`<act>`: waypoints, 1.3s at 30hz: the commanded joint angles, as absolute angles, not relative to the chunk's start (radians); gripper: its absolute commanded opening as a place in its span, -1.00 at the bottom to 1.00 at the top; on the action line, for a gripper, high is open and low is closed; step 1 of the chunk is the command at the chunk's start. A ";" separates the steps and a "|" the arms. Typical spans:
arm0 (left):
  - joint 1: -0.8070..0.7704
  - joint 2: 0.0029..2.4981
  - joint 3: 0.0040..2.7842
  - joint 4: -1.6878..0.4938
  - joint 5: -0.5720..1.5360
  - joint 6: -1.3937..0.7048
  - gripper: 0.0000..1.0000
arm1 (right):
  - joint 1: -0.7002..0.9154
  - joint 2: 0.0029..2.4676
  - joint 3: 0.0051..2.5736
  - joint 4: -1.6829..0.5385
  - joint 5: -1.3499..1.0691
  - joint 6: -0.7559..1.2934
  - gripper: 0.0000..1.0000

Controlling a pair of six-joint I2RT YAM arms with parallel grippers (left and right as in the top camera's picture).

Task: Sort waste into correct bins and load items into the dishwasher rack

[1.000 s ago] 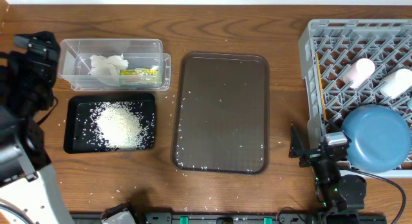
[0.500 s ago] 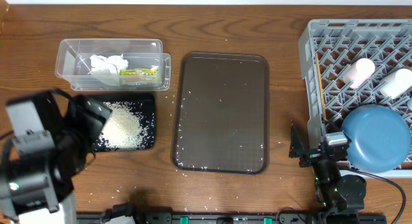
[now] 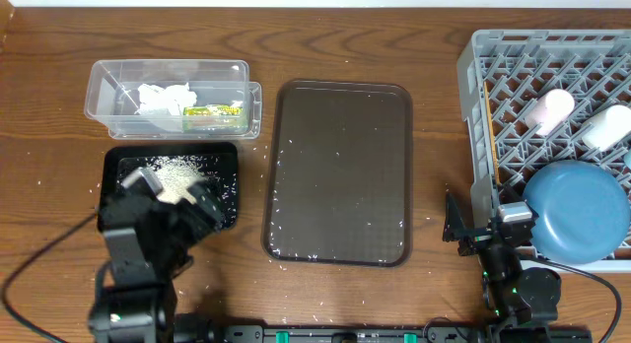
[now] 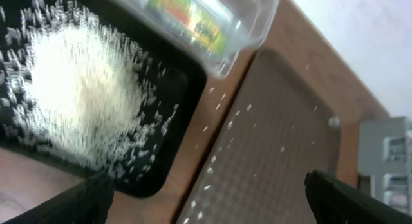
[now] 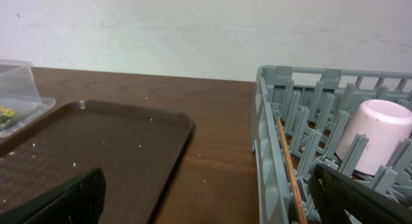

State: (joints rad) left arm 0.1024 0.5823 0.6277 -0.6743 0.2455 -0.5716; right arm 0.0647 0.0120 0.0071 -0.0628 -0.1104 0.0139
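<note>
The left pincer [image 3: 175, 192], jaws wide and empty, is swinging back from the bench's far-left edge and is now hovering over the black tray [image 3: 225, 158]. The rice [image 4: 77, 89] is lying heaped beneath it, and the tissue [image 3: 158, 97] and wrapper [image 3: 212, 111] are sitting in the clear tub [image 3: 108, 87] just beyond. The right pincer [image 3: 455, 227], also open and empty, is idling beside the loaded rack [image 3: 493, 77]. The task is looking nearly done.

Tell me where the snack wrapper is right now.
In the overhead view, the snack wrapper lies inside the clear tub at upper left, beside the crumpled tissue.
</note>
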 commanded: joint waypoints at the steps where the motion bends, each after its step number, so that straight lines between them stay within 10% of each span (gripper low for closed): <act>1: 0.099 0.560 0.537 -0.632 0.276 -0.550 0.96 | 0.045 0.006 0.006 -0.067 -0.102 0.002 0.98; 16: 0.099 0.286 0.111 -0.136 0.265 -0.558 0.96 | 0.045 0.006 0.006 -0.067 -0.102 0.002 0.98; 39: -0.014 0.002 0.004 -0.002 0.025 -0.360 0.96 | 0.045 0.006 0.006 -0.067 -0.102 0.002 0.98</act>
State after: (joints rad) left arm -0.0063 0.0105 0.0189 -0.0101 0.0994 -0.4103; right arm 0.0647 0.0120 0.0071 -0.0631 -0.1104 0.0135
